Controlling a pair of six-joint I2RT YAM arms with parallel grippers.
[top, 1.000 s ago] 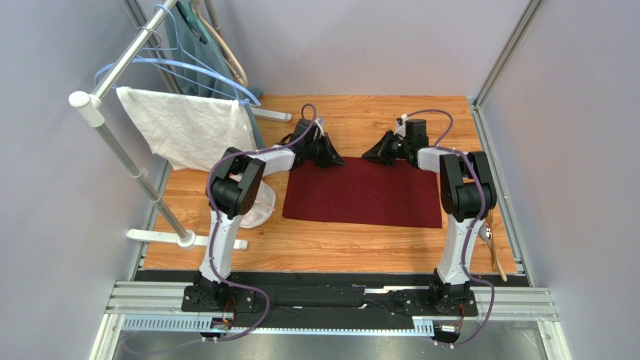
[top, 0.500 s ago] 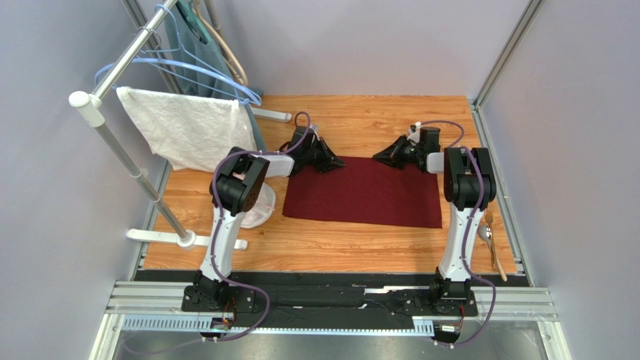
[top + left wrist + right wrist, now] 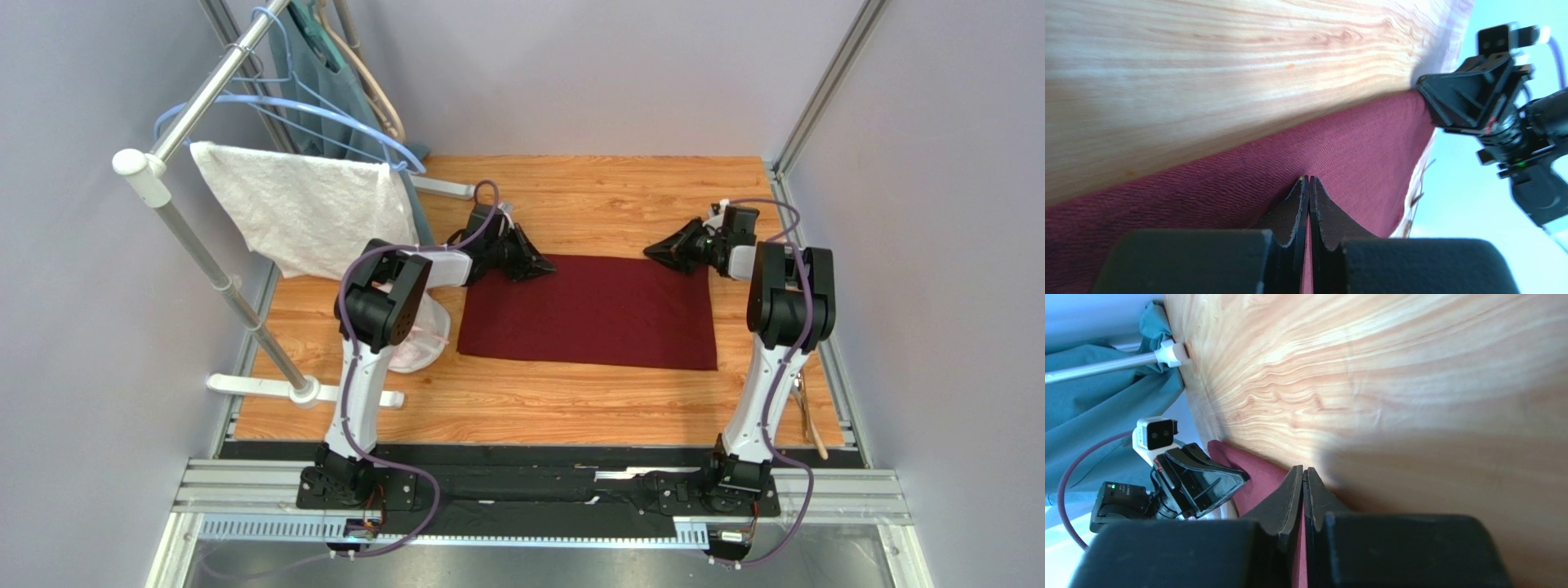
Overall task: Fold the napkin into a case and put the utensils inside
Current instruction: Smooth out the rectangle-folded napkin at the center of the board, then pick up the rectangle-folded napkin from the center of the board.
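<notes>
Wooden worktop (image 3: 589, 196) under me, pale grey walls (image 3: 613, 61) closing it in on three sides. The napkin (image 3: 589, 312) lies flat in the middle as a wide maroon rectangle.

My left pincer (image 3: 540, 268) is down on its far edge toward 11 o'clock, jaws pressed tight together and tips on the cloth. I can't tell if any cloth is nipped between them.

My right pincer (image 3: 654, 254) sits on the far edge toward 1 o'clock, jaws also closed to a slit, tips right where maroon meets bare wood.

The utensils (image 3: 810, 417) lie at 4 o'clock from the napkin, by the worktop's right rim, partly behind my right arm.

At 10 o'clock a white towel (image 3: 301, 208) hangs on a metal rack (image 3: 202, 239), with blue hangers (image 3: 307, 110) above it.
</notes>
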